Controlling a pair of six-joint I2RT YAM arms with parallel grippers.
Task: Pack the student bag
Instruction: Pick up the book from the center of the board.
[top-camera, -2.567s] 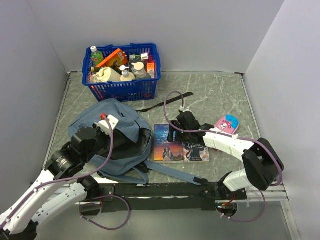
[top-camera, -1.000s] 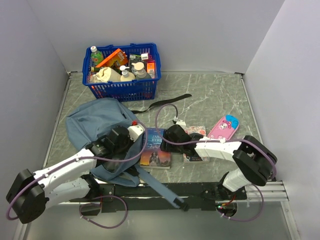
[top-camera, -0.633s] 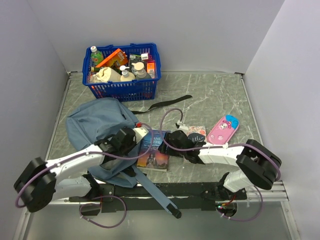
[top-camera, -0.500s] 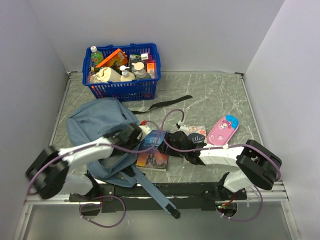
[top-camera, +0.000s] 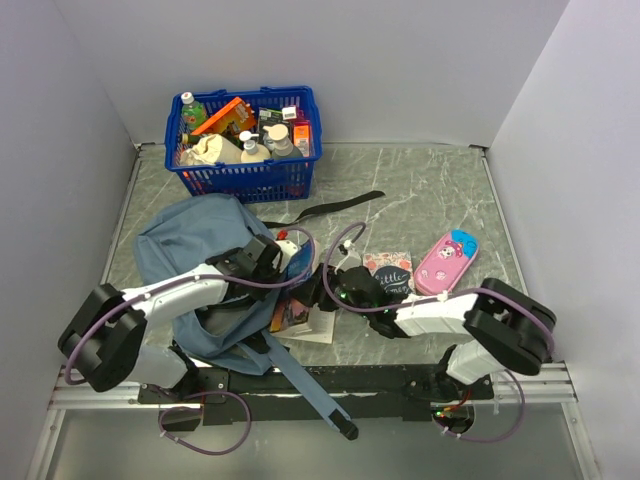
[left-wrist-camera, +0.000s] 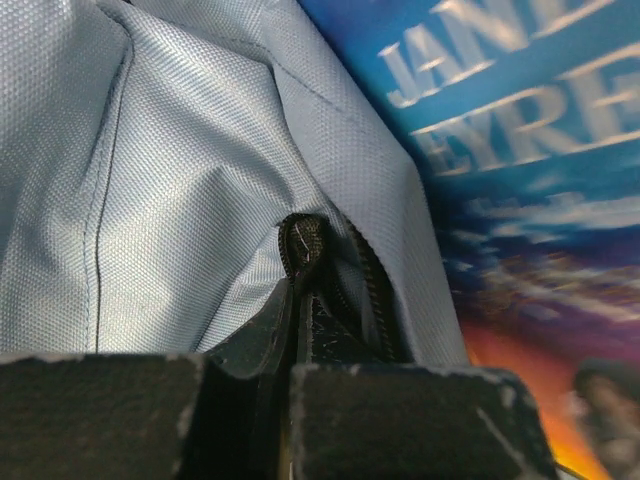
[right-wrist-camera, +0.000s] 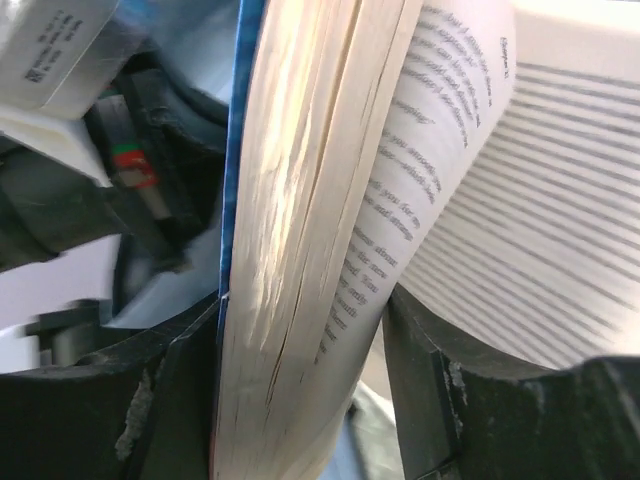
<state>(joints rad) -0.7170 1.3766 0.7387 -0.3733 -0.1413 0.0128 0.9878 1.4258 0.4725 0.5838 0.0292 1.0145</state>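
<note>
Table (top-camera: 440, 190) carries basket (top-camera: 245, 180), student bag (top-camera: 190, 245), pink case (top-camera: 447, 263), apparently small book (top-camera: 392, 272).

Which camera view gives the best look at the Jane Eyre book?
Left wrist: the Jane Eyre book shows its cover and title, beside the student bag. Right wrist shows its pages, between the fingers of the right gripper; top external shows it small, tilted, partly hidden.

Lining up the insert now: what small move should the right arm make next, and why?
Probably ease the right claw leftward, sliding the Jane Eyre book into the student bag. The left claw pinches the bag's zipper edge, and the book stands tilted right beside that edge, pages splaying loose.
</note>
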